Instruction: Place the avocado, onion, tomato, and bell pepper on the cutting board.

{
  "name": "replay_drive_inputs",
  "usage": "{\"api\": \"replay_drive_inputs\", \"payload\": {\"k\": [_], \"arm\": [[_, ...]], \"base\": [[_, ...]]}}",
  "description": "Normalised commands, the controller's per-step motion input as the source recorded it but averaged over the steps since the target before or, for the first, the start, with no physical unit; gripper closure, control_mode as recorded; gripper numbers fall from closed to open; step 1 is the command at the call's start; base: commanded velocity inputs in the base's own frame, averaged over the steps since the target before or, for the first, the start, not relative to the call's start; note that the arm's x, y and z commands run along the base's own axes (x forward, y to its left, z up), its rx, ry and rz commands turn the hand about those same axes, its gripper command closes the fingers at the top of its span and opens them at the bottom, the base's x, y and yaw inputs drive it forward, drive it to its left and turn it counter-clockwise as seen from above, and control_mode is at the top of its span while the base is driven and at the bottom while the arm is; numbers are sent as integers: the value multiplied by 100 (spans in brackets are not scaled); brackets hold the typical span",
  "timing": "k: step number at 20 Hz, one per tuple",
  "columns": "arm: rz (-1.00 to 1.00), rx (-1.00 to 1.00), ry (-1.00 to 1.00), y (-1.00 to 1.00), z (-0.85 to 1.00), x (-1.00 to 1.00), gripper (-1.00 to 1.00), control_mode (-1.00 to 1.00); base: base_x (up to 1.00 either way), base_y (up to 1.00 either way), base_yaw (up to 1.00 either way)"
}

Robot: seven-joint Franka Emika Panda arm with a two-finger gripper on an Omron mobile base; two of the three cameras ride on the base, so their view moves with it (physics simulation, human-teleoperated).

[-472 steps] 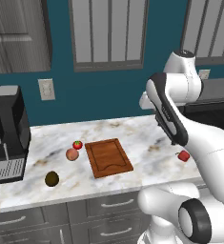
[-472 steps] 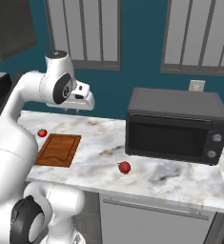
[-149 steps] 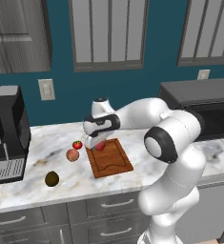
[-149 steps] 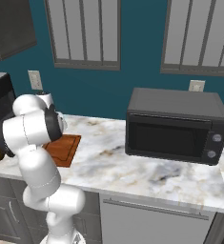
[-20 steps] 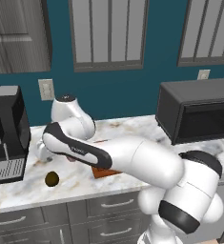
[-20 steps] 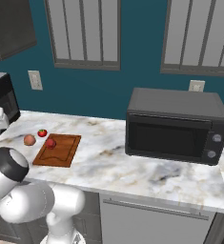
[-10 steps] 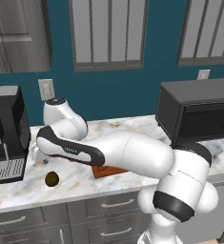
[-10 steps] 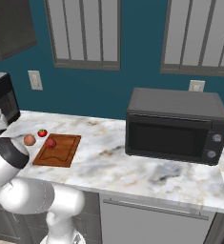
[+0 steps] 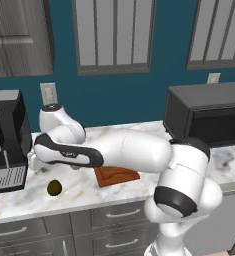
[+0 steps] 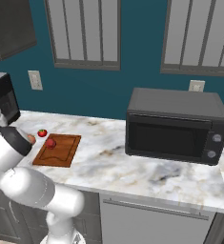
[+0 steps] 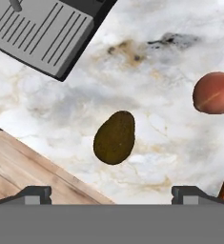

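with the pincer [image 11: 111, 194] spread wide above the avocado [image 11: 114, 137] lying on the marble table [image 11: 170, 43] beside the onion [image 11: 214, 93], the approach seems underway; next, descend and close.

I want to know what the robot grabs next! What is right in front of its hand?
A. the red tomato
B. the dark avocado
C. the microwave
B: in the hand view the avocado lies on the marble counter, centred between the open hand's two fingertips, with the onion off to one side.
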Motion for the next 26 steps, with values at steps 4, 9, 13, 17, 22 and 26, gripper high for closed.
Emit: {"api": "replay_drive_inputs", "payload": {"k": [4, 9, 13, 17, 22, 26], "arm": [[-2, 0, 7, 1, -12, 18, -100, -100], [-3, 0, 8, 2, -16, 12, -100, -100], [-3, 0, 6, 1, -18, 1, -100, -100], [-3, 0, 3, 0, -17, 0, -100, -100], [-3, 0, 2, 2, -17, 0, -100, -100], [-3, 0, 1, 6, -15, 0, -100, -100]], "base": [[0, 0, 0], [0, 0, 0], [0, 0, 0], [0, 0, 0], [0, 0, 0], [0, 0, 0]]}}
